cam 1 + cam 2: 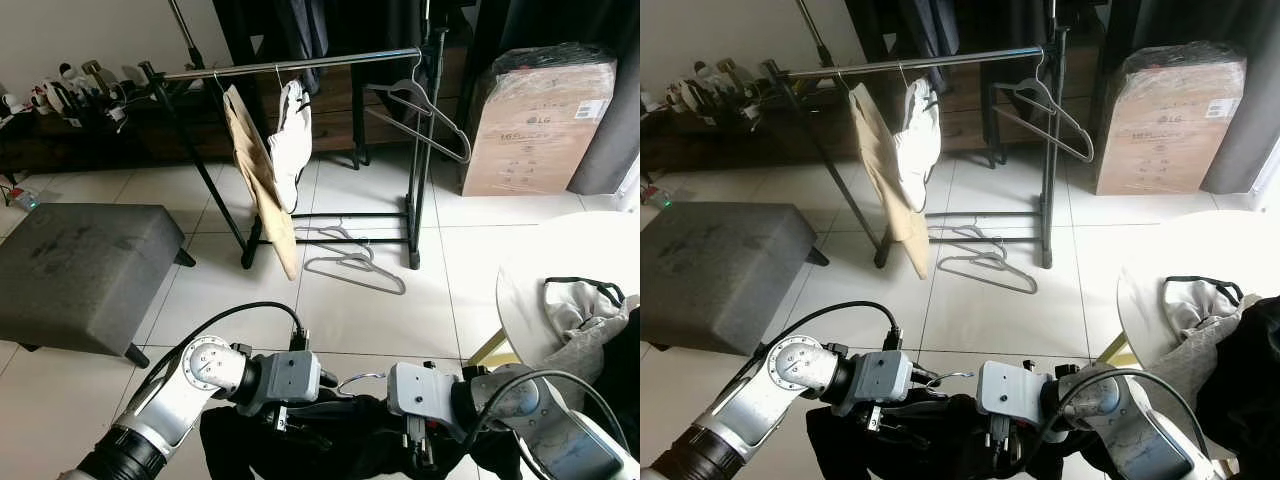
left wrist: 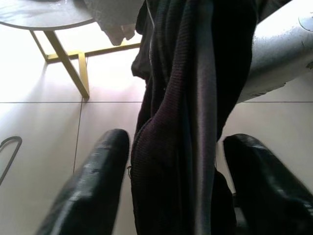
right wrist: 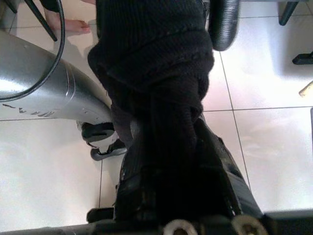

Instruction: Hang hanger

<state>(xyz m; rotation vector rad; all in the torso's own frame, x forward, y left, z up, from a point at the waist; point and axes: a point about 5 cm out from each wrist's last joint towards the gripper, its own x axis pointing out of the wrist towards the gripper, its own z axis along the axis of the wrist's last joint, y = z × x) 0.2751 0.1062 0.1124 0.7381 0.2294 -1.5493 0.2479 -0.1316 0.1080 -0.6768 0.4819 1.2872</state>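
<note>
Black knit hangs low between your two arms, and that garment (image 1: 330,440) is what you are carrying. A thin wire hook (image 1: 358,379) pokes up out of it between the wrists, so the hanger seems to sit inside the cloth. Your left gripper (image 2: 168,196) is parted, its two fingers (image 2: 93,181) standing either side of a fold of the knit without clearly pinching it. Your right gripper (image 3: 171,196) is buried under the cloth at its base, and I cannot tell how far its fingers are apart.

The rail (image 1: 300,62) stands well ahead across the tiles, so you likely need to close in first. Keep the hook upright and free of the cloth as you raise it. Aim for the bare stretch of rail between the white garment (image 1: 291,140) and the empty hanger (image 1: 420,115) near the right-hand post. Let the left fingers firm up on the knit before lifting, or it may slide off.

Count: one rail, two garments already on it, the tan one (image 1: 258,175) and the white one. One empty hanger hangs there, and some hangers (image 1: 350,265) lie on the floor under the rack, perhaps two. One stool (image 1: 80,270) stands to your left, one box (image 1: 535,120) at the far right.
</note>
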